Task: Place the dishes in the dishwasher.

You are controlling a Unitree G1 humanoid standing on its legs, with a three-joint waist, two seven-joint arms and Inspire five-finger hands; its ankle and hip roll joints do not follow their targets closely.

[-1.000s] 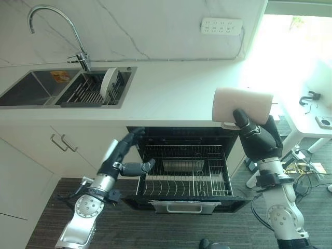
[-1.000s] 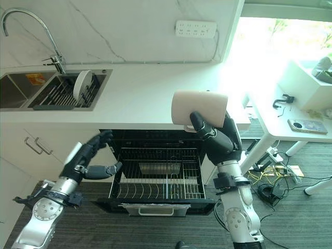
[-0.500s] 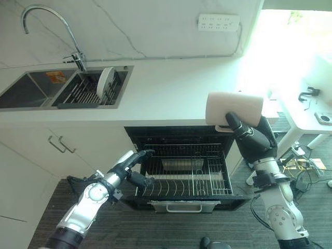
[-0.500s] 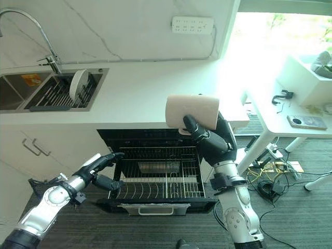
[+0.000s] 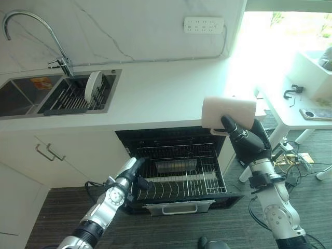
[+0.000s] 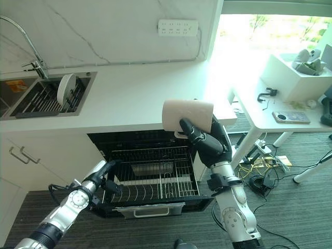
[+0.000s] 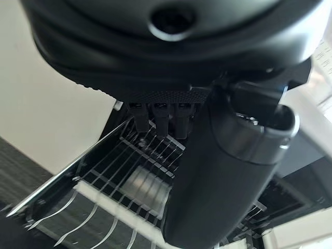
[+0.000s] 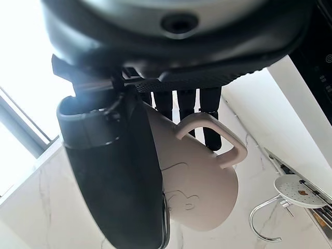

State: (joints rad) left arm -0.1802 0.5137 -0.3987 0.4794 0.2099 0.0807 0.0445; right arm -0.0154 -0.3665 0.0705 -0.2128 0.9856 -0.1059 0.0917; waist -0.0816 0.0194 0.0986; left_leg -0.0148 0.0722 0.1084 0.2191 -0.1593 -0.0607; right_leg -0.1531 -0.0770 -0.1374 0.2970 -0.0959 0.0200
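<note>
Nearest me, the dishwasher rack (image 5: 179,179) is pulled out below the counter (image 5: 161,96), a shiny wire basket with curved tines along its front and a white handle on the drawer face beneath. My left hand (image 5: 136,174) is down at the rack's left front corner, dark against the bright wire; from the head I see it close against the frame, but I cannot tell whether it holds the wire. My left wrist view brings the tines up close, thin parallel rods with a pale square patch among them, my fingers (image 7: 158,116) reaching straight toward them and the thumb lying thick alongside, nothing between them, so I read that hand as open. Above the rack's right end, my right hand (image 6: 207,145) holds the mug (image 6: 187,115) in the air, level with the counter edge and just in front of it. The mug is smooth, matte, cream-white and cylindrical, lying on its side with the mouth toward the window side. My right wrist view shows what the head cannot: the looped handle with my fingers (image 8: 184,106) hooked by it and my thumb pressed along the mug's wall, a firm grip, plus a faint outline drawing on its side. Farther back, well left of the rack, the steel sink (image 5: 31,96) is set into the pale counter, with a round white plate (image 5: 93,85) standing on edge in its dark drainer. Behind it a curved chrome tap (image 5: 31,28) rises against the veined marble wall.
</note>
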